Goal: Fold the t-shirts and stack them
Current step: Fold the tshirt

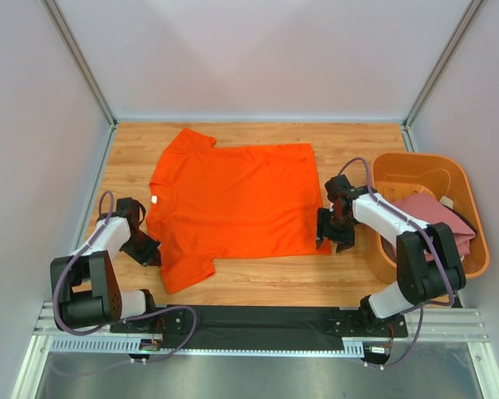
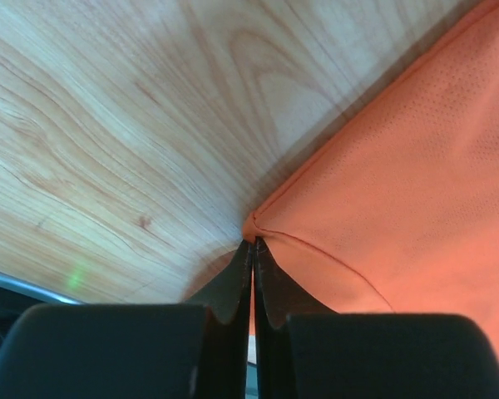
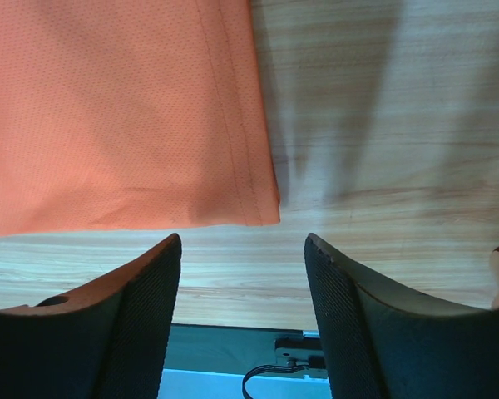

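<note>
The left gripper (image 2: 251, 246) is pinched together on a sleeve corner of the shirt (image 1: 233, 199). The right gripper (image 3: 242, 239) stands spread, the shirt's hem corner lying flat just ahead of its fingertips.

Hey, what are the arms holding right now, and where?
Left gripper pinches the bright orange cloth t-shirt by its near sleeve's edge; right gripper is open, holding nothing.
</note>
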### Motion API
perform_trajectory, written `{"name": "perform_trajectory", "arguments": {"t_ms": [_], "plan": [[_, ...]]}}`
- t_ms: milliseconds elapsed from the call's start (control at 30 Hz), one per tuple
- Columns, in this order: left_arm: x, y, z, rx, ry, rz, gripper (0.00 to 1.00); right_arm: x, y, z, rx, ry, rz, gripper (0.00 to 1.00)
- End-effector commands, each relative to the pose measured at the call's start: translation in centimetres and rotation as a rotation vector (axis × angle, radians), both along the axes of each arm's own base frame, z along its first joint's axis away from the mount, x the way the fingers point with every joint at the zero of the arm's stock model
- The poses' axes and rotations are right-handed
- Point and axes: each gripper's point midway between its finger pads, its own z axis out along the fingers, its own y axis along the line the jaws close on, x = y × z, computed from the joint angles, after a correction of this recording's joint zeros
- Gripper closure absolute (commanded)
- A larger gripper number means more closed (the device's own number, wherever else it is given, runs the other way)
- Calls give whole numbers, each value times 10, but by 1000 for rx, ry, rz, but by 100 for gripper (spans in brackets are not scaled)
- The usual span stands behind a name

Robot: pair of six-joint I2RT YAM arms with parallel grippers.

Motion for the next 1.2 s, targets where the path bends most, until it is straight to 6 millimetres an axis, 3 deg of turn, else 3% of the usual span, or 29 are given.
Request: {"name": "perform_trajectory", "arguments": {"t_ms": [0, 167, 467, 733, 933, 1167], "plan": [[0, 11, -10, 56, -4, -19, 100, 14, 1, 7, 18, -35, -33, 36], [1, 10, 3, 56, -57, -9, 100, 19, -7, 7, 2, -41, -60, 33], [1, 5, 15, 42, -97, 9, 100, 13, 1, -5, 45, 3, -74, 46], [0, -1, 18, 13, -106, 26, 100, -3, 0, -17, 55, 40, -101, 49], [-1, -1, 18, 12, -117, 39, 100, 6, 0, -24, 42, 33, -106, 50], [-4, -4, 20, 1, -117, 50, 100, 4, -1, -15, 42, 18, -135, 49]]}}
